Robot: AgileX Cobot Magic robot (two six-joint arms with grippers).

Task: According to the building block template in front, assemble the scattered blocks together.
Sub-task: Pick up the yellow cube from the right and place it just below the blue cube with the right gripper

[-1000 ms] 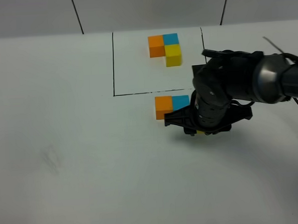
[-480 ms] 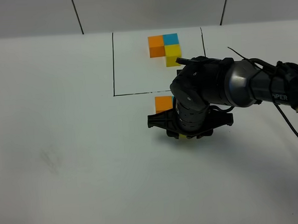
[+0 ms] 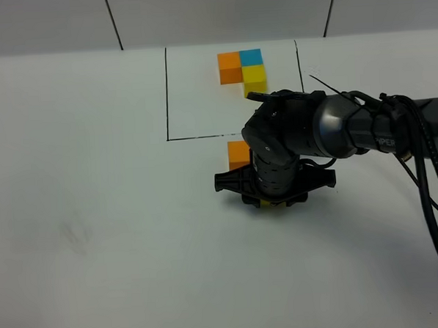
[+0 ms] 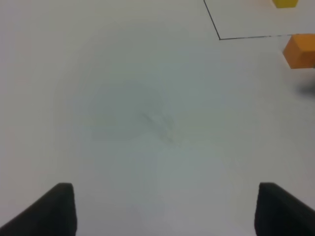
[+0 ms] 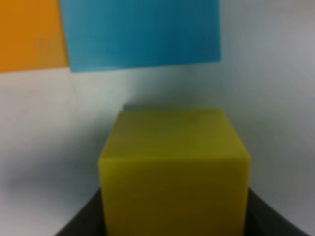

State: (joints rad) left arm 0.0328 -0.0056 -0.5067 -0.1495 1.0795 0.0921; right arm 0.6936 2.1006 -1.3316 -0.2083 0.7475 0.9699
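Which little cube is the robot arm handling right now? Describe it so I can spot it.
Find the black-line rectangle, then the dark right gripper just below it. The yellow cube sits between its fingers, a gap away from the blue cube and orange cube, which touch.

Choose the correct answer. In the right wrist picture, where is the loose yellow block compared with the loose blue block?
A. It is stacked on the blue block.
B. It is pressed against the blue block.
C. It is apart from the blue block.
C: in the right wrist view, bare table shows between the yellow block and the blue block.
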